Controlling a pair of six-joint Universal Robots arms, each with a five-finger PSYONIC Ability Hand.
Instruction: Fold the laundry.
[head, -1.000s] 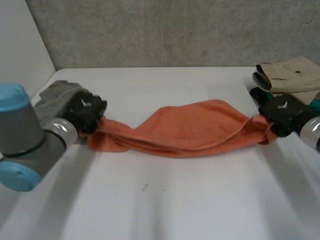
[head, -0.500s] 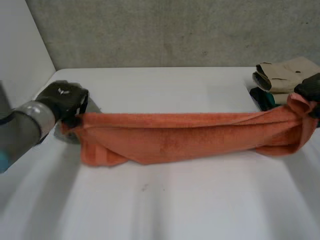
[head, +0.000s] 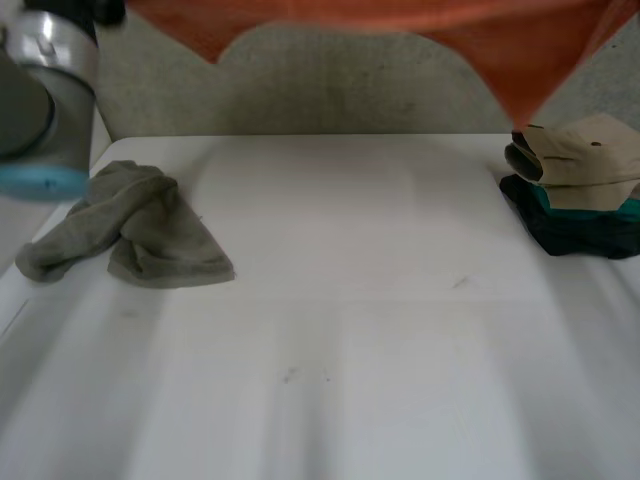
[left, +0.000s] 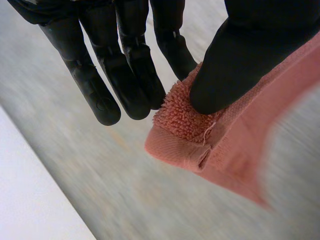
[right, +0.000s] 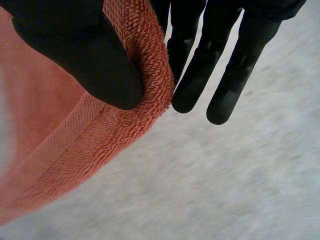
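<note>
Fingers (left: 127, 75) against thumb, gripped one hemmed corner of the orange towel (left: 200, 135) in the left hand (left: 245, 50); pinched the other corner the same way in the right hand (right: 75, 55). Hung the towel stretched high over the table (head: 350, 350), well clear of the crumpled grey cloth (head: 140, 235) and the folded stack (head: 575, 185). Judged as the spreading step, with no fold made yet. Would next call for lowering it flat and square, both pinches firm and level.
</note>
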